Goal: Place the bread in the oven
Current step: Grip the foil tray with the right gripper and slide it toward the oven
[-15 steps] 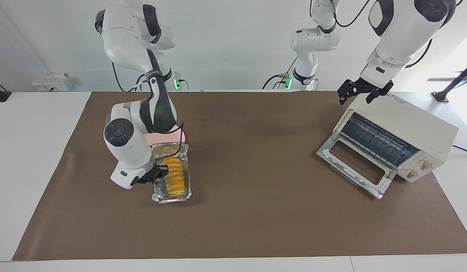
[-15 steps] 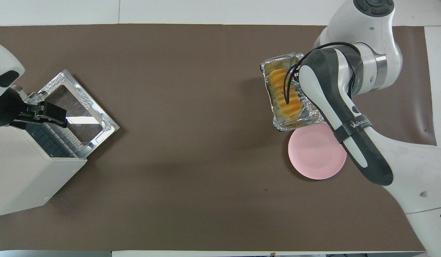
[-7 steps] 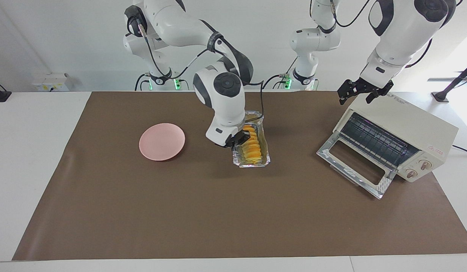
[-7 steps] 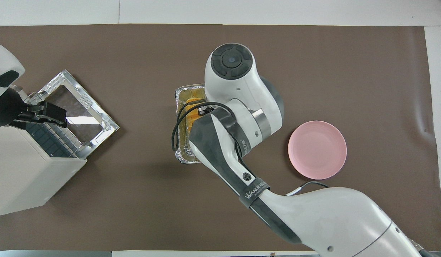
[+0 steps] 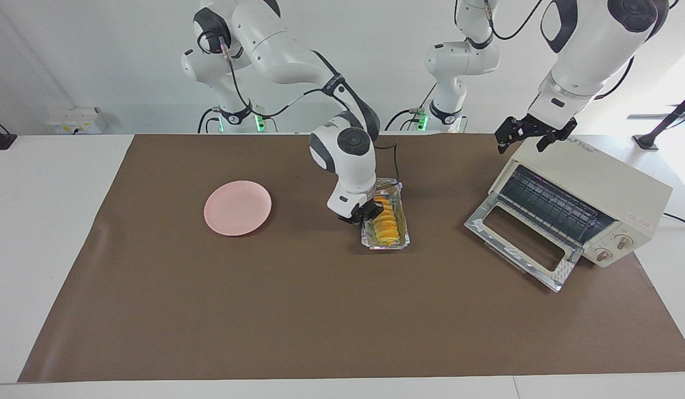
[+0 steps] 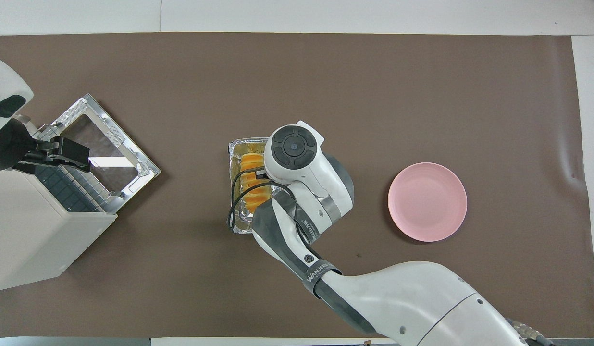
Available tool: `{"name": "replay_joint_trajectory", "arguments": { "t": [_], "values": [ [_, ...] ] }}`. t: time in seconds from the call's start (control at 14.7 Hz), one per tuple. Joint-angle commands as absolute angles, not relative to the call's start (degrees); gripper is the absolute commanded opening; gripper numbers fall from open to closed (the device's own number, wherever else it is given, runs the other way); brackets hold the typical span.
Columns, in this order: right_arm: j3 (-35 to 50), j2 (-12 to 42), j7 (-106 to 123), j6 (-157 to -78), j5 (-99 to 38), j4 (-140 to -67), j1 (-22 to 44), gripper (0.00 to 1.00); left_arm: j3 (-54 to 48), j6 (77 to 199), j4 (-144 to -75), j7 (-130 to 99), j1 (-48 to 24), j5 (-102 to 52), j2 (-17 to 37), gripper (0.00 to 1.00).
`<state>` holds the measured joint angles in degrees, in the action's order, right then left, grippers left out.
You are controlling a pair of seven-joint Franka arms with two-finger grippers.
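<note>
Right gripper (image 5: 363, 215), item one on my list: clenched on the rim of the foil tray (image 5: 399, 239), at the side toward the right arm's end of the worktop, mid-mat. Bread (image 5: 387, 223), item two: golden ridged loaf lying lengthwise in that tray; in the overhead view my arm covers part of it. I cannot tell whether the tray rests on the brown mat (image 5: 320, 310) or hangs just above it.

Left gripper (image 5: 533, 134), item three: fingers spread, holding nothing, over the open front of the oven (image 5: 597, 188); this arm waits. Oven, item four: cream box at the left arm's end of the mat, glass door (image 5: 520, 244) dropped open, wire rack showing, two knobs.

Pink plate (image 5: 238, 207), item five: toward the right arm's end, uncovered.

Writing: "WANJEE…" on the right arm's band in the overhead view; a small red logo on the oven, not legible to me.

Change since a second ago: tray, bread and right gripper have travelled from beside the plate toward the oven; the left gripper has not moved.
</note>
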<state>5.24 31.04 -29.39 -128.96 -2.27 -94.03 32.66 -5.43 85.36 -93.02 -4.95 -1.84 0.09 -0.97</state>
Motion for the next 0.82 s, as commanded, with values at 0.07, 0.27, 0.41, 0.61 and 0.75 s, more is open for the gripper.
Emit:
{"name": "replay_joint_trajectory", "arguments": {
  "t": [0.07, 0.27, 0.41, 0.61, 0.75],
  "values": [
    [4.9, 27.6, -31.1, -129.5, -3.3, -97.4, 32.9, 0.26, -6.1, 85.3, -94.1, -4.7, -0.8, -0.4, -2.4, 1.00],
    [4.9, 27.8, -32.1, -125.0, -3.3, -94.2, 32.7, 1.00, -6.1, 85.3, -94.1, -4.7, -0.8, -0.4, -2.4, 1.00],
    [4.7, 27.8, -31.8, -118.8, -3.4, -90.0, 31.8, 1.00, -6.1, 85.3, -94.1, -4.7, -0.8, -0.4, -2.4, 1.00],
    [4.7, 25.7, -29.5, -110.9, -3.4, -85.8, 27.1, 1.00, -6.1, 85.3, -94.1, -4.7, -0.8, -0.4, -2.4, 1.00],
    [4.4, 22.8, -22.6, -107.9, -3.3, -85.6, 22.2, 1.00, -6.1, 85.3, -94.1, -4.7, -0.8, -0.4, -2.4, 1.00]
  ]
}}
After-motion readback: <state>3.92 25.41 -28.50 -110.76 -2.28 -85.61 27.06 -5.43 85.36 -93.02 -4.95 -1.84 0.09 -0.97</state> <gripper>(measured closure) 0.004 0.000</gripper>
